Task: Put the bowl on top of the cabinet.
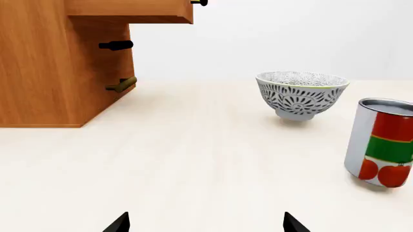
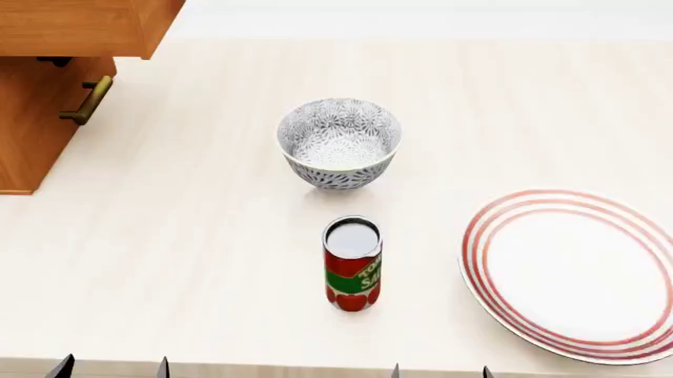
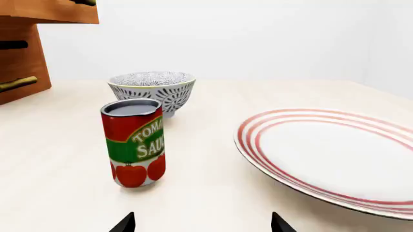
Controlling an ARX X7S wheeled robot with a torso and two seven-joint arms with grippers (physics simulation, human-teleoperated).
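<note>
We see the bowl (image 2: 339, 143) upright on the table (image 2: 210, 260), untouched, with the can (image 2: 352, 264) just at its 6 o'clock and the cabinet (image 2: 42, 94) off at 10. Both grippers, left (image 2: 113, 367) and right (image 2: 440, 372), hang low at the near edge, jaws spread and empty, apparently staged for a reach.

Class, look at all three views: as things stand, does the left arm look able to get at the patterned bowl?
Probably yes. The left gripper stands open, with bare table between it and the bowl. The can and the cabinet stand off to opposite sides.
</note>
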